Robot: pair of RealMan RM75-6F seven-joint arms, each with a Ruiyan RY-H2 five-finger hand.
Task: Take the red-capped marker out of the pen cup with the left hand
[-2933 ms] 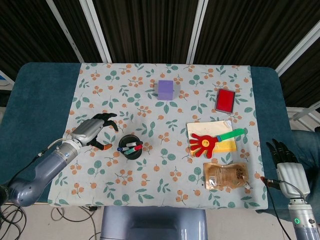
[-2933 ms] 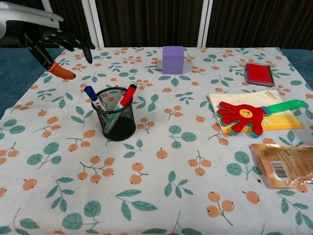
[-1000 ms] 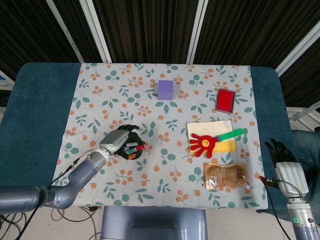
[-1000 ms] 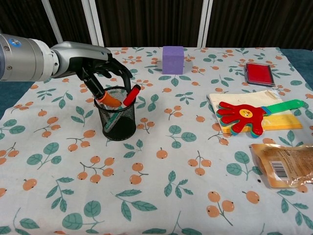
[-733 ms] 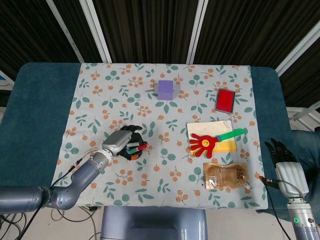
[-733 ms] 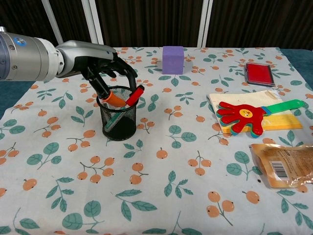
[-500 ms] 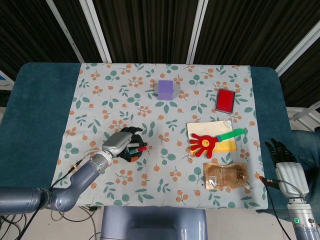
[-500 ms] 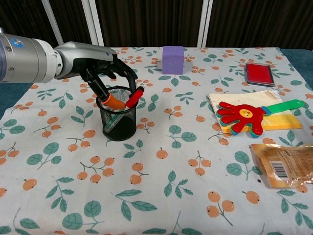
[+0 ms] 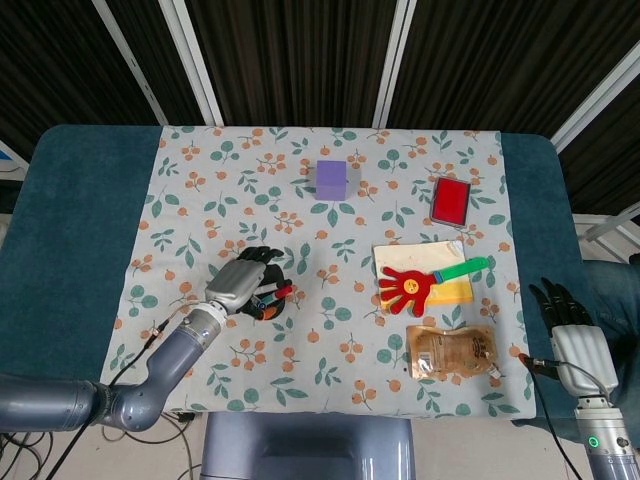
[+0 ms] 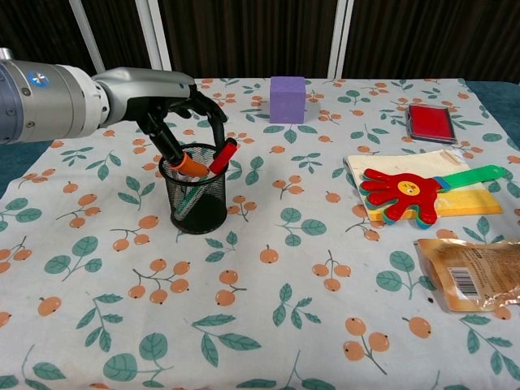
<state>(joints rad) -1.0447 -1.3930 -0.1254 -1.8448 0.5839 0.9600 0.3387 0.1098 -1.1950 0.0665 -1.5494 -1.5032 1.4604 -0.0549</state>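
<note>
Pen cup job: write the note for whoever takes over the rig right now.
Left hand: over the pen cup, fingers curled around the red-capped marker; firm grip not confirmed.
Right hand: idle off the table's right edge, fingers apart, holding nothing.
Marker: in the cup, leaning right, cap above the rim.
Done: reach to the cup.
Left: secure the grip, lift the marker clear.

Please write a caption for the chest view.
Left hand reaching over the pen cup toward the red-capped marker.
</note>
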